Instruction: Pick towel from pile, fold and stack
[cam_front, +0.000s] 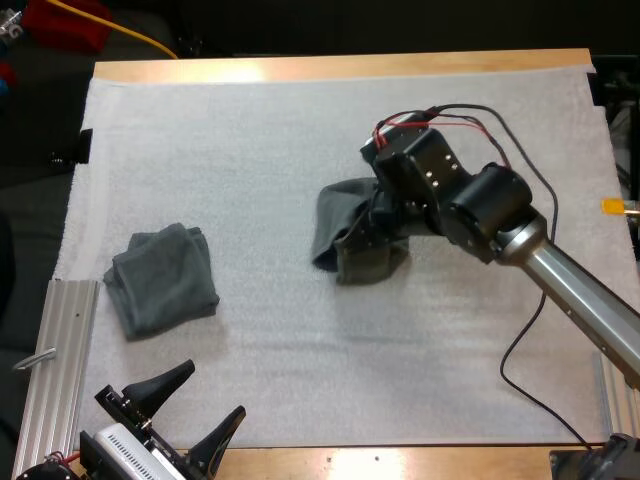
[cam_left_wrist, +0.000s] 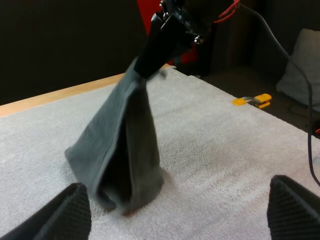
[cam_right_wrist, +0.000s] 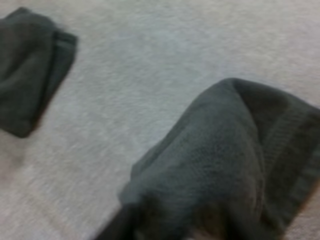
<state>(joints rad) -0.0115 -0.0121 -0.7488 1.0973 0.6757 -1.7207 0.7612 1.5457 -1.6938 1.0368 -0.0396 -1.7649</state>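
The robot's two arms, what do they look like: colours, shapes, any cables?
The right arm has a silver metal tube forearm and bulky, rounded black joint housings, with thin red and black cables looping over its wrist. The left arm ends in a white ribbed block and two black wedge-shaped jaws that taper to points, with finely textured surfaces.

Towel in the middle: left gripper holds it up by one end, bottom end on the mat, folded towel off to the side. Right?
No: the right gripper holds the towel up, as the left wrist view shows; the left gripper sits open, away from it. Bottom end on the mat, folded towel aside: correct.
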